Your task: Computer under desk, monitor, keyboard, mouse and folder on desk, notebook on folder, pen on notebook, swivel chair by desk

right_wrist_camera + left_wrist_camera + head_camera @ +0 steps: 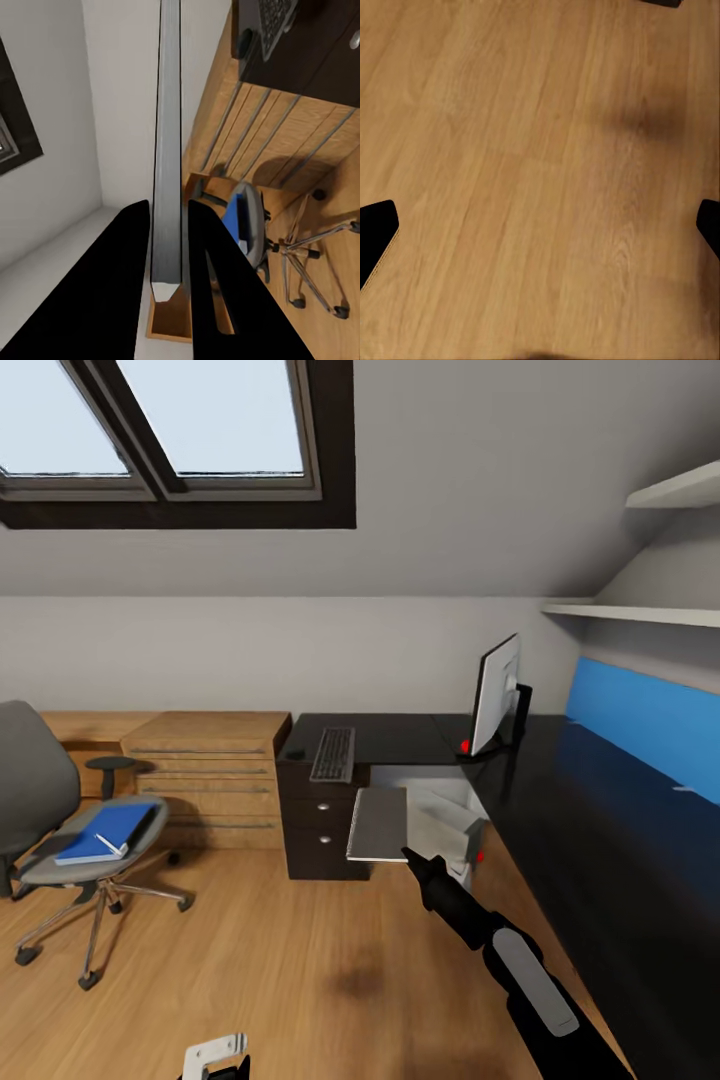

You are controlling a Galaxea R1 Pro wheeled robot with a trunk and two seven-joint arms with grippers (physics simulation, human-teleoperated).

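My right gripper (408,853) (166,206) is shut on the thin edge of a flat grey thing held tilted in front of the desk. On the glossy black top stand the monitor (497,695), the keyboard (333,754) (274,22) and, left of it, the mouse (294,753) (244,43). The blue folder (108,832) (238,221) lies on the seat of the swivel chair (40,800), which stands apart at the left. My left gripper (215,1055) (540,225) hangs open over the plank floor. The pen lies on the blue folder.
A light oak dresser (205,765) sits between chair and desk. The desk's long arm (600,840) runs along the right under a blue wall panel (640,725) and white shelves (640,610). Open oak floor (280,960) lies ahead.
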